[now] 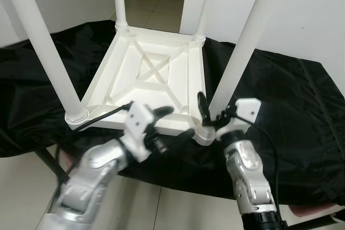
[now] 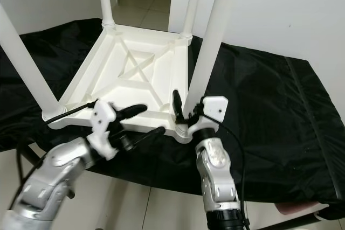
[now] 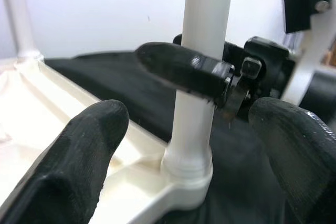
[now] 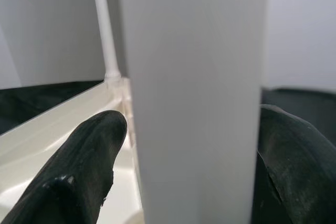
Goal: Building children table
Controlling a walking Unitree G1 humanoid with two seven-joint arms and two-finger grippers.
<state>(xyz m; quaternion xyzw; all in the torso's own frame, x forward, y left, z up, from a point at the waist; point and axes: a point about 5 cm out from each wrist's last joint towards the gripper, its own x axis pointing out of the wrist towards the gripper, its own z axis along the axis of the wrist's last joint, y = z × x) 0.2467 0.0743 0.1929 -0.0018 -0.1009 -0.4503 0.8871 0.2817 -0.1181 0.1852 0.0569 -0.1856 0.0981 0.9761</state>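
Black cloth; one table, four legs

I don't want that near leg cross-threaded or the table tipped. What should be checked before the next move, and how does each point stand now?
1. Right gripper around the near right leg: ok, its fingers straddle the leg just above the socket.
2. Firm grip on that leg: cannot tell; in the right wrist view the fingers flank it, contact unclear.
3. Left gripper clear of the leg: ok, open beside the corner, holding nothing.
4. Leg seated in its corner socket: cannot tell; it stands in the collar, thread depth hidden.
5. Upturned tabletop resting flat on the black cloth: ok.
6. Other three legs upright: ok.
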